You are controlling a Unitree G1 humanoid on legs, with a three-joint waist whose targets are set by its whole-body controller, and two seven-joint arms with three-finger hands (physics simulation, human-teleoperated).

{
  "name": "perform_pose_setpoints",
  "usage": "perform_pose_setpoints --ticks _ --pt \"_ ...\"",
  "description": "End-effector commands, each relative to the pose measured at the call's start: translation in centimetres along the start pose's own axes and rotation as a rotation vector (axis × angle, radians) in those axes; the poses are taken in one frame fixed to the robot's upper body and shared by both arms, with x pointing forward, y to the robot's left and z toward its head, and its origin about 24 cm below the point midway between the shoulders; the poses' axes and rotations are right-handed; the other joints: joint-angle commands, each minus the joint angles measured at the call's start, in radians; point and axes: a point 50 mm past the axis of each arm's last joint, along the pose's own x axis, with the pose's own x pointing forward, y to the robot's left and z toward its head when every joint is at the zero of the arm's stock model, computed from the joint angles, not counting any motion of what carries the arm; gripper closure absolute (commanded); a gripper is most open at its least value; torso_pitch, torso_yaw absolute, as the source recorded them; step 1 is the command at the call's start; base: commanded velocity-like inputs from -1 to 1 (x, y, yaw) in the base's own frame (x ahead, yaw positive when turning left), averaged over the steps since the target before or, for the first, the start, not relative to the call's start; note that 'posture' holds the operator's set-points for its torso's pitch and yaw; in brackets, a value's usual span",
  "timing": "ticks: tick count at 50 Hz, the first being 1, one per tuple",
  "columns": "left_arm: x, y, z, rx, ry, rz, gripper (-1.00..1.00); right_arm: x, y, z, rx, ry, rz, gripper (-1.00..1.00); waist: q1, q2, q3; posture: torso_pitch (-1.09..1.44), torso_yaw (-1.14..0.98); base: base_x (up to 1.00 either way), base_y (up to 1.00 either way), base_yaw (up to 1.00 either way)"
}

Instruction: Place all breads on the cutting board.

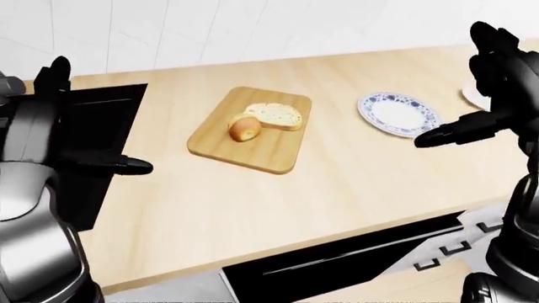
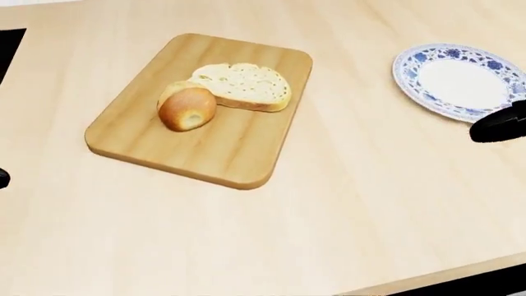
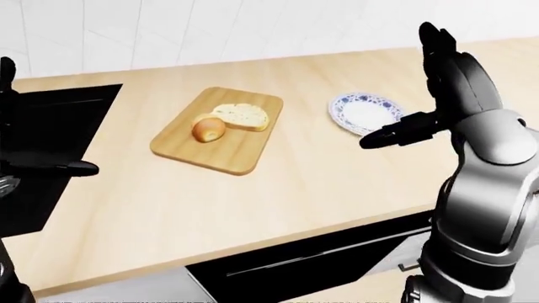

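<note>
A wooden cutting board (image 2: 222, 154) lies on the light wood counter. On it rest a round golden bun (image 2: 187, 106) and a slice of white bread (image 2: 242, 85), the bun touching the slice's left end. My left hand (image 1: 50, 126) is raised off to the left of the board, fingers spread and empty. My right hand (image 3: 438, 88) is lifted to the right of the board, above the plate's side, fingers spread and holding nothing. Only a dark fingertip (image 2: 500, 126) of it shows at the head view's right edge.
A blue-and-white patterned plate (image 2: 459, 80) lies right of the board with nothing on it. A black cooktop (image 1: 93, 145) is set into the counter on the left. Another pale dish edge (image 1: 473, 99) shows at far right. The counter's near edge drops to dark cabinet fronts (image 1: 354, 259).
</note>
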Motion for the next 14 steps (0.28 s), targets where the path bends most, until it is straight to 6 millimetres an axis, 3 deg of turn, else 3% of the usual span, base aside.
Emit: perform_pose_setpoints --ticks 1,10,14 --pt "-0.4 1.1 1.0 -0.001 -0.056 0.05 -1.0 -0.7 -1.0 0.8 -0.008 -0.054 -0.046 -1.0 0.0 0.002 -0.02 0.0 0.0 0.0 0.0 0.0" --pt "-2.3 3.0 -0.5 -0.021 -0.029 0.099 -1.0 -3.7 -2.6 -1.8 0.021 -0.015 -0.114 -1.0 -0.001 0.005 -0.018 0.0 0.0 0.0 0.0 0.0" --pt "-2.7 3.2 -0.9 -0.069 -0.037 0.161 -1.0 -5.2 -4.5 -1.9 0.033 -0.026 -0.26 -1.0 0.0 0.005 -0.013 0.0 0.0 0.0 0.0 0.0"
